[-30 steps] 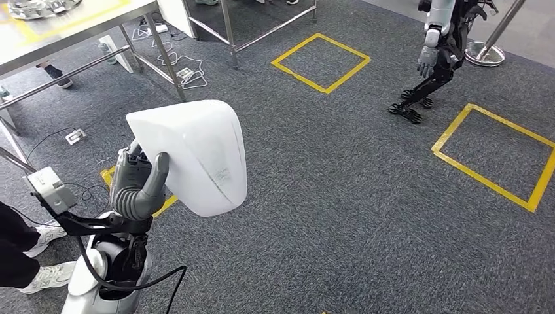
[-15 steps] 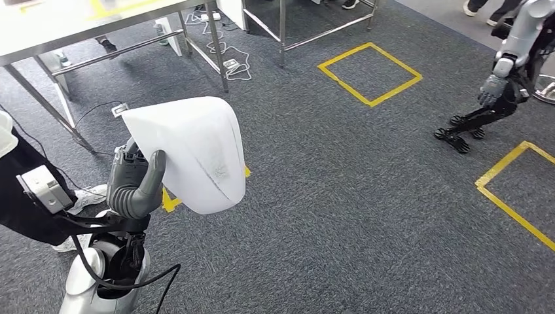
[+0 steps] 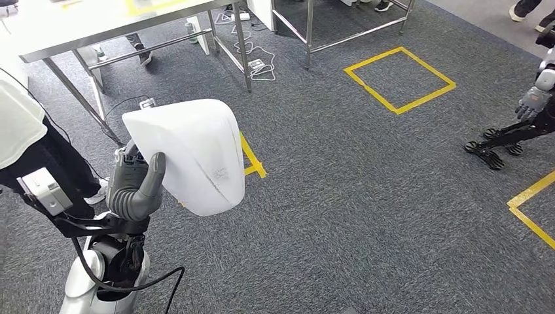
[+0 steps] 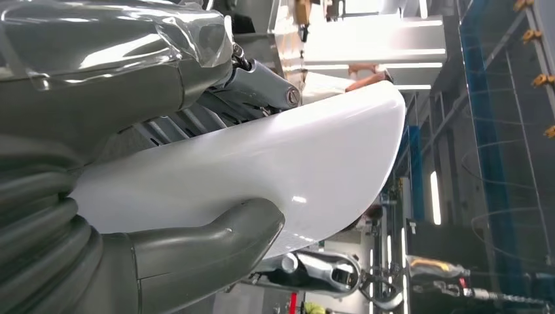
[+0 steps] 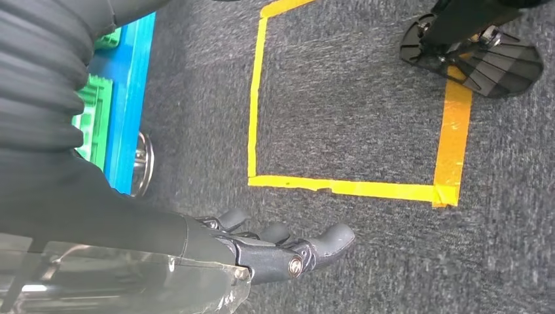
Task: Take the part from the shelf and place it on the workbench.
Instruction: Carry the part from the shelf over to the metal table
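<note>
The large white glossy moulded shell-shaped part [image 3: 190, 154] is held up in the air by the left hand [image 3: 135, 185], which is clamped on the part's near lower edge. In the head view the thick grey thumb [image 3: 154, 173] is pressed flat against the part's front face, while the darker fingers are hidden behind it. In the left wrist view the same part [image 4: 262, 170] is seen pinched between the thumb [image 4: 209, 239] on one face and the fingers [image 4: 255, 85] on the other, with its rounded end reaching out beyond the hand. The part is carried above the dark grey carpet floor [image 3: 340, 216], well apart from any surface.

The right hand [image 5: 275, 248] is shown by the right wrist view hanging over the carpet near a yellow tape square [image 5: 340, 186]; nothing is held in it, and its fingers are extended and slightly apart.

Just beyond the part, a short yellow tape mark [image 3: 252, 159] is laid on the floor. Beside the part, on the left arm's side, a person in a white top and dark trousers [image 3: 29, 140] is standing. Farther beyond the part, the white tabletop [image 3: 78, 23] on metal legs is seen, with cables [image 3: 262, 62] on the floor beneath it. Far off to the part's right, the hand and black feet of another humanoid robot [image 3: 517, 127] are visible.
</note>
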`<state>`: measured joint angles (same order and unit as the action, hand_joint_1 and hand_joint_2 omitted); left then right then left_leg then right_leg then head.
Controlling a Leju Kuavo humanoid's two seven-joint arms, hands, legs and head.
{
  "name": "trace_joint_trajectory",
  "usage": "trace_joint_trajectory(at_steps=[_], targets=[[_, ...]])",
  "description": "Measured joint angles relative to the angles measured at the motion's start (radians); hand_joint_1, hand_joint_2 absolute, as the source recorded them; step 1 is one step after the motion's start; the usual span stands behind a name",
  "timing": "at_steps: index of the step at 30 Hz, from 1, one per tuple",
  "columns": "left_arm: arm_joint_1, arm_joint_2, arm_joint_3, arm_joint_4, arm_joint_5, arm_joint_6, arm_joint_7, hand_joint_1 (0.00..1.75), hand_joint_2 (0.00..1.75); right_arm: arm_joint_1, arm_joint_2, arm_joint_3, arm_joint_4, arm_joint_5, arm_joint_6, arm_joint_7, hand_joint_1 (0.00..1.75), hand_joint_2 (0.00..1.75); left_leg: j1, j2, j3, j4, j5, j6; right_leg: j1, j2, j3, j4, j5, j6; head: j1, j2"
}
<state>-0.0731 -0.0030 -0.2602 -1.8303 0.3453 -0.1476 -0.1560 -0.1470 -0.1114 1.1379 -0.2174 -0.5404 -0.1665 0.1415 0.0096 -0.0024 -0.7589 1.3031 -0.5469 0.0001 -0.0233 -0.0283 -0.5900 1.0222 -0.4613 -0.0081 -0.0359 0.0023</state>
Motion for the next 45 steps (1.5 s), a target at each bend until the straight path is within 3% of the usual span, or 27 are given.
trace_joint_trajectory(at_steps=[1, 2, 4, 6, 8, 10, 11, 13, 15, 16, 18, 19, 21, 23, 24, 26, 28, 30, 31, 32, 34, 35, 37, 39, 41, 43, 45], targets=[[0.0, 0.001, 0.0, 0.0, 0.0, 0.002, 0.0, 1.75, 1.75, 0.0, 0.0, 0.0, 0.0, 0.001, 0.0, 0.0, 0.0, 1.75, 0.0, 0.002, 0.006, -0.02, 0.021, 0.003, 0.002, -0.008, 0.003, 0.0, -0.003, 0.0, 0.0, 0.0], [0.0, 0.002, 0.0, 0.0, 0.0, 0.004, 0.0, 1.75, 1.75, 0.0, 0.001, 0.0, 0.0, 0.002, 0.0, 0.0, 0.0, 1.75, -0.003, 0.008, 0.033, -0.075, 0.054, 0.011, 0.005, -0.016, 0.008, 0.0, -0.006, 0.001, 0.0, 0.0], [-0.001, 0.003, -0.001, -0.001, 0.0, 0.009, -0.001, 1.75, 1.75, 0.0, 0.004, 0.0, 0.0, 0.008, 0.001, 0.0, 0.0, 1.75, -0.017, 0.046, 0.102, -0.209, 0.107, 0.034, 0.01, -0.032, 0.018, -0.001, -0.013, 0.003, 0.001, 0.0], [-0.005, 0.003, -0.001, -0.003, 0.0, 0.012, -0.002, 1.75, 1.75, -0.001, 0.006, 0.0, -0.001, 0.015, 0.002, 0.0, 0.0, 1.75, -0.032, 0.07, 0.133, -0.271, 0.119, 0.05, 0.012, -0.05, 0.023, -0.003, -0.019, 0.01, 0.001, 0.0], [-0.007, 0.005, -0.001, -0.004, 0.0, 0.014, -0.003, 1.75, 1.75, -0.002, 0.007, 0.0, -0.001, 0.019, 0.004, 0.001, 0.0, 1.75, -0.033, 0.049, 0.138, -0.282, 0.121, 0.056, 0.013, -0.071, 0.028, -0.008, -0.024, 0.018, 0.0, 0.0], [-0.006, 0.005, -0.001, -0.006, 0.0, 0.016, -0.004, 1.75, 1.75, -0.005, 0.008, -0.001, -0.002, 0.02, 0.005, 0.001, 0.0, 1.75, -0.028, 0.027, 0.156, -0.309, 0.132, 0.062, 0.013, -0.056, 0.026, 0.008, -0.037, 0.022, 0.002, 0.0], [-0.006, 0.005, -0.001, -0.006, 0.0, 0.017, -0.005, 1.75, 1.75, -0.006, 0.006, -0.001, -0.002, 0.02, 0.005, 0.001, 0.0, 1.75, -0.024, 0.015, 0.166, -0.322, 0.139, 0.066, 0.012, -0.035, 0.009, 0.047, -0.054, 0.02, 0.005, 0.0], [-0.003, 0.005, -0.002, -0.004, 0.0, 0.018, -0.005, 1.75, 1.75, -0.005, 0.004, -0.001, -0.003, 0.02, 0.005, 0.002, 0.0, 1.75, -0.021, -0.008, 0.17, -0.328, 0.143, 0.07, 0.006, 0.008, -0.055, 0.175, -0.1, 0.017, 0.008, 0.0], [0.002, 0.005, -0.002, -0.001, 0.0, 0.018, -0.004, 1.75, 1.75, -0.001, 0.0, -0.001, -0.003, 0.02, 0.005, 0.002, 0.0, 1.75, -0.02, -0.036, 0.171, -0.325, 0.141, 0.069, 0.002, 0.021, -0.109, 0.255, -0.113, 0.027, 0.009, 0.0], [0.004, 0.005, -0.002, 0.0, 0.0, 0.018, -0.004, 1.75, 1.75, 0.0, -0.001, -0.001, -0.003, 0.02, 0.005, 0.003, 0.0, 1.75, -0.018, -0.05, 0.171, -0.322, 0.139, 0.066, -0.002, 0.022, -0.11, 0.24, -0.096, 0.038, 0.009, 0.0], [0.006, 0.005, -0.002, 0.0, 0.0, 0.018, -0.004, 1.75, 1.75, 0.0, -0.004, -0.001, -0.003, 0.02, 0.005, 0.003, 0.0, 1.75, -0.013, -0.076, 0.17, -0.308, 0.129, 0.054, -0.012, 0.035, -0.065, 0.114, -0.031, 0.065, 0.009, 0.0], [0.006, 0.005, -0.001, 0.0, 0.0, 0.018, -0.004, 1.75, 1.75, -0.001, -0.004, -0.001, -0.003, 0.02, 0.005, 0.003, 0.0, 1.75, -0.012, -0.087, 0.166, -0.297, 0.121, 0.046, -0.015, 0.049, -0.039, 0.054, -0.006, 0.071, 0.011, 0.0], [0.008, 0.005, -0.001, 0.0, 0.0, 0.019, -0.004, 1.75, 1.75, -0.002, -0.004, -0.001, -0.003, 0.02, 0.006, 0.002, 0.0, 1.75, -0.012, -0.102, 0.156, -0.28, 0.11, 0.033, -0.016, 0.067, -0.016, 0.005, 0.011, 0.061, 0.012, 0.0], [0.009, 0.006, -0.002, 0.0, 0.0, 0.02, -0.004, 1.75, 1.75, -0.004, -0.003, -0.001, -0.003, 0.021, 0.006, 0.002, 0.0, 1.75, -0.009, -0.113, 0.151, -0.275, 0.106, 0.026, -0.014, 0.062, -0.015, 0.009, 0.009, 0.041, 0.012, 0.0], [0.009, 0.006, -0.002, 0.0, 0.0, 0.021, -0.004, 1.75, 1.75, -0.006, -0.003, -0.001, -0.003, 0.022, 0.006, 0.003, 0.0, 1.75, -0.008, -0.103, 0.148, -0.27, 0.102, 0.022, -0.015, 0.056, -0.013, 0.008, 0.008, 0.035, 0.012, 0.0], [0.006, 0.008, -0.002, 0.0, 0.0, 0.021, -0.004, 1.75, 1.75, -0.007, -0.003, -0.001, -0.004, 0.023, 0.006, 0.002, 0.0, 1.75, -0.006, -0.058, 0.126, -0.218, 0.072, 0.012, -0.018, 0.042, -0.006, 0.006, 0.005, 0.022, 0.008, 0.0], [0.005, 0.01, -0.002, 0.0, 0.0, 0.021, -0.004, 1.75, 1.75, -0.005, -0.004, -0.001, -0.004, 0.023, 0.006, 0.002, 0.0, 1.75, -0.002, -0.013, 0.064, -0.098, 0.018, 0.003, -0.014, 0.027, -0.001, 0.006, 0.0, 0.013, 0.004, 0.0], [0.006, 0.011, -0.002, 0.002, 0.0, 0.021, -0.004, 1.75, 1.75, -0.002, -0.005, -0.001, -0.004, 0.023, 0.006, 0.002, 0.0, 1.75, 0.002, -0.001, 0.006, 0.0, -0.009, -0.001, -0.01, 0.008, 0.001, 0.006, -0.004, 0.01, 0.004, 0.0], [0.006, 0.012, -0.002, 0.003, -0.001, 0.022, -0.004, 1.75, 1.75, -0.002, -0.005, -0.001, -0.004, 0.023, 0.006, 0.002, 0.0, 1.75, 0.003, 0.001, 0.002, -0.001, 0.004, 0.0, -0.009, 0.0, 0.003, 0.006, -0.006, 0.009, 0.003, 0.0], [0.006, 0.013, -0.002, 0.003, -0.001, 0.022, -0.004, 1.75, 1.75, -0.002, -0.005, -0.001, -0.004, 0.023, 0.006, 0.002, 0.0, 1.75, 0.002, 0.004, 0.018, -0.039, 0.032, 0.004, -0.007, -0.009, 0.006, 0.006, -0.009, 0.01, 0.003, 0.0], [0.006, 0.013, -0.002, 0.003, -0.002, 0.021, -0.004, 1.75, 1.75, -0.002, -0.003, -0.001, -0.004, 0.024, 0.006, 0.002, 0.0, 1.75, -0.007, 0.034, 0.086, -0.174, 0.093, 0.021, -0.003, -0.023, 0.014, 0.005, -0.014, 0.013, 0.004, 0.0], [0.005, 0.013, -0.002, 0.003, -0.002, 0.021, -0.005, 1.75, 1.75, -0.002, -0.002, -0.001, -0.004, 0.025, 0.006, 0.002, 0.0, 1.75, -0.013, 0.052, 0.113, -0.227, 0.109, 0.03, -0.001, -0.03, 0.017, 0.005, -0.017, 0.016, 0.004, 0.0], [0.004, 0.014, -0.003, 0.003, -0.002, 0.02, -0.006, 1.75, 1.75, -0.002, -0.001, -0.002, -0.004, 0.026, 0.005, 0.002, 0.0, 1.75, -0.025, 0.069, 0.132, -0.267, 0.11, 0.041, 0.001, -0.045, 0.021, 0.003, -0.022, 0.024, 0.005, 0.0], [0.004, 0.015, -0.004, 0.003, -0.002, 0.02, -0.007, 1.75, 1.75, -0.002, -0.001, -0.002, -0.005, 0.028, 0.002, 0.002, 0.0, 1.75, -0.025, 0.049, 0.137, -0.279, 0.115, 0.048, 0.0, -0.057, 0.026, -0.001, -0.025, 0.034, 0.004, 0.0], [0.003, 0.016, -0.006, 0.002, -0.002, 0.02, -0.008, 1.75, 1.75, -0.002, -0.002, -0.003, -0.005, 0.029, 0.0, 0.002, 0.0, 1.75, -0.017, 0.03, 0.151, -0.3, 0.126, 0.058, -0.001, -0.031, 0.012, 0.032, -0.042, 0.037, 0.007, 0.0], [0.001, 0.015, -0.012, 0.003, -0.002, 0.02, -0.009, 1.75, 1.75, 0.001, -0.005, -0.003, -0.005, 0.029, 0.0, 0.001, 0.0, 1.75, -0.014, 0.009, 0.159, -0.309, 0.131, 0.065, -0.001, 0.009, -0.049, 0.146, -0.086, 0.031, 0.011, 0.0], [0.002, 0.014, -0.017, 0.006, -0.002, 0.02, -0.009, 1.75, 1.75, 0.005, -0.008, -0.003, -0.005, 0.029, 0.0, 0.001, 0.0, 1.75, -0.016, -0.015, 0.159, -0.308, 0.13, 0.066, -0.002, 0.021, -0.118, 0.261, -0.117, 0.033, 0.012, 0.0]])
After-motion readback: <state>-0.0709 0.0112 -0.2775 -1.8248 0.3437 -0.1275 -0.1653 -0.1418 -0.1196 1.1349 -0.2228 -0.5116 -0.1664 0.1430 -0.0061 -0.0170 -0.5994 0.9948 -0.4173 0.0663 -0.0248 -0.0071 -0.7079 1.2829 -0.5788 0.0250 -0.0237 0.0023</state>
